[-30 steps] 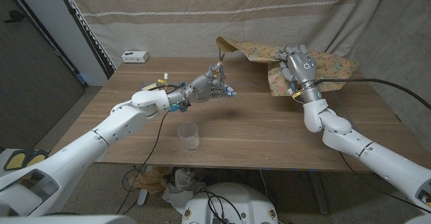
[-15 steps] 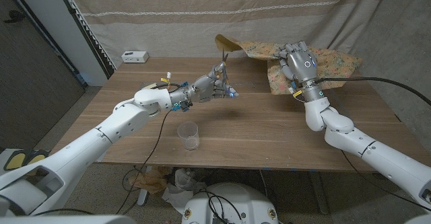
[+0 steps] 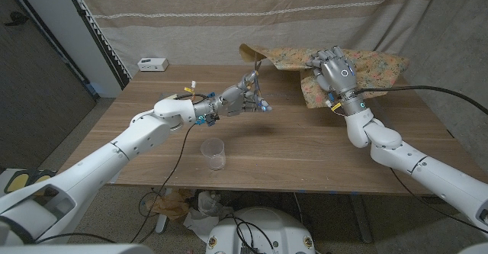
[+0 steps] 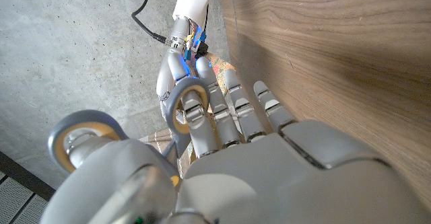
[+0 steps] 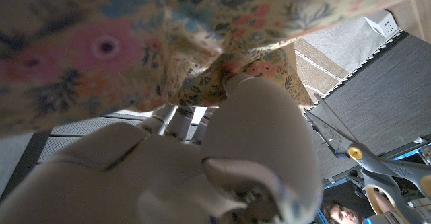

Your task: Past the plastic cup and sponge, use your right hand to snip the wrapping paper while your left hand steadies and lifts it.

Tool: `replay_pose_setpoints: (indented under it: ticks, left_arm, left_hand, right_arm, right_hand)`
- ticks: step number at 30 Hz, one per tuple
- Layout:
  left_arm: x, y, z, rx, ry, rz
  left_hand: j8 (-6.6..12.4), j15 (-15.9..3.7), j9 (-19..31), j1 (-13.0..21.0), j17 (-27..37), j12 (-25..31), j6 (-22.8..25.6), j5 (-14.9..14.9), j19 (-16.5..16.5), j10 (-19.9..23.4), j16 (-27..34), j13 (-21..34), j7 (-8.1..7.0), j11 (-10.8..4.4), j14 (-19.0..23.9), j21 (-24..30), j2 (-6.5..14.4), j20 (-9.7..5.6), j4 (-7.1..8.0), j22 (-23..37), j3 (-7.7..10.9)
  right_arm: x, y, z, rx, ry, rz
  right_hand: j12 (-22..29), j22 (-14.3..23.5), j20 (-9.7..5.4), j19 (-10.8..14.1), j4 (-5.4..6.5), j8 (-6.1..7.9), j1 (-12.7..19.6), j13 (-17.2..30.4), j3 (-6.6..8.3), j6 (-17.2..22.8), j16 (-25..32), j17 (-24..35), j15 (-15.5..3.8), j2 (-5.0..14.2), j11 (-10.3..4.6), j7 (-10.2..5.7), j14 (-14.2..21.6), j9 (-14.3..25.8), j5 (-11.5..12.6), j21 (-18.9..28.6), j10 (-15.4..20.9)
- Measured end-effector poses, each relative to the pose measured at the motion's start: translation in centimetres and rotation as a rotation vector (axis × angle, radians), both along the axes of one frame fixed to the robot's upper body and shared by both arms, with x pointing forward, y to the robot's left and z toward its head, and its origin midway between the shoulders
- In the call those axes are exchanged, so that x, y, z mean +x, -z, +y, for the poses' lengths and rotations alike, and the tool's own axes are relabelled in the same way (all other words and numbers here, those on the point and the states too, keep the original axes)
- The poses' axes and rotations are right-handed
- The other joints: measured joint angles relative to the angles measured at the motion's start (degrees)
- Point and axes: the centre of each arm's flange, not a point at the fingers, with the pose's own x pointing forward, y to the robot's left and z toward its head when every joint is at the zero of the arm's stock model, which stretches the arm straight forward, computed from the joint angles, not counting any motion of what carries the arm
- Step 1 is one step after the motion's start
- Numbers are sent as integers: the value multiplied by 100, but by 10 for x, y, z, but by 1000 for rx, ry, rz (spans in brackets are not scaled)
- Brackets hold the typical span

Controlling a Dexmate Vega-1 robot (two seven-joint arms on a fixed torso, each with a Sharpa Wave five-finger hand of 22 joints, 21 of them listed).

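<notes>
Your left hand (image 3: 242, 98) grips the scissors (image 3: 255, 75), blades up at the paper's (image 3: 366, 63) left corner, while your right hand (image 3: 332, 72) clutches the sheet at the table's far right, its left end curling loosely.

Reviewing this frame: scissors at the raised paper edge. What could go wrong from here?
Roles look swapped against the task: the left hand holds the scissors, while the right hand grips the wrapping paper. The raised paper edge looks slack, so the blades may fold or tear it rather than cut cleanly. The plastic cup stands beside the left arm; pulling that arm back could tip it.
</notes>
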Motion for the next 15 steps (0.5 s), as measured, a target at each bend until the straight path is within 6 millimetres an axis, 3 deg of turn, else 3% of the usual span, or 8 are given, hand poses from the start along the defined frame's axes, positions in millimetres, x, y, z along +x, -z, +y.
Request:
replay_pose_setpoints:
  ticks: [15]
  left_arm:
    - [3, 1, -3, 15, 16, 10]
  left_hand:
    - [0, 0, -1, 0, 0, 35, 0, 0, 0, 1, 0, -4, 0, 2, 0, 0, 0, 0, 17, 0, -17]
  right_arm:
    - [-6, -1, 1, -30, 2, -17]
  right_hand:
    - [73, -2, 0, 0, -4, 24, -14, -27, -4, 0, 45, -1, 1, -16, 1, 0, -62, 43, -22, 0, 0]
